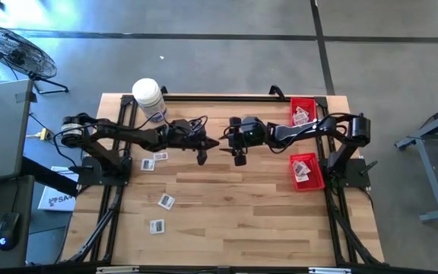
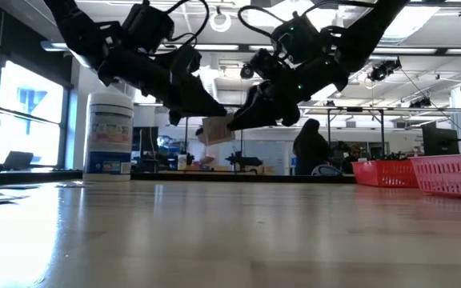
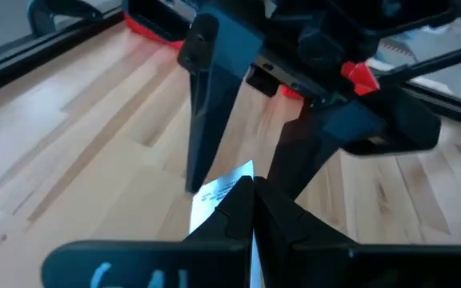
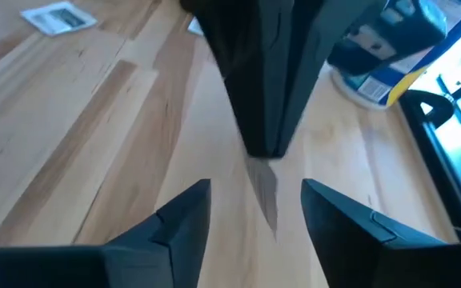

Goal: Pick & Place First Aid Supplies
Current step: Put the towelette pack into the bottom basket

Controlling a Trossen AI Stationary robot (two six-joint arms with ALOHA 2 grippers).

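One small white packet [image 3: 218, 194] of the first aid supplies is held in the air over the table's middle, with my left gripper [image 3: 251, 210] shut on it. My right gripper [image 4: 256, 212] faces it from the table's right, open. Its two fingers stand on either side of the packet [image 4: 268, 196], with a gap on each side. In the low view the packet [image 2: 214, 130] hangs well above the tabletop between the two arms. Several more packets [image 1: 159, 157] lie flat on the table's left half. My left gripper pinches the packet between its two shut fingertips, by the edge nearest them [image 3: 237, 192]. The fingers slant slightly downward, pointing toward the table's right. The rest of the packet sticks out past the fingertips, lifted clear of the table.
A big white jar [image 1: 149, 99] stands at the far left. Two red bins [image 1: 307, 171] [image 1: 303, 113] with packets in them sit along the right side, beside the right arm's base. Bare wood lies along the near middle and near right.
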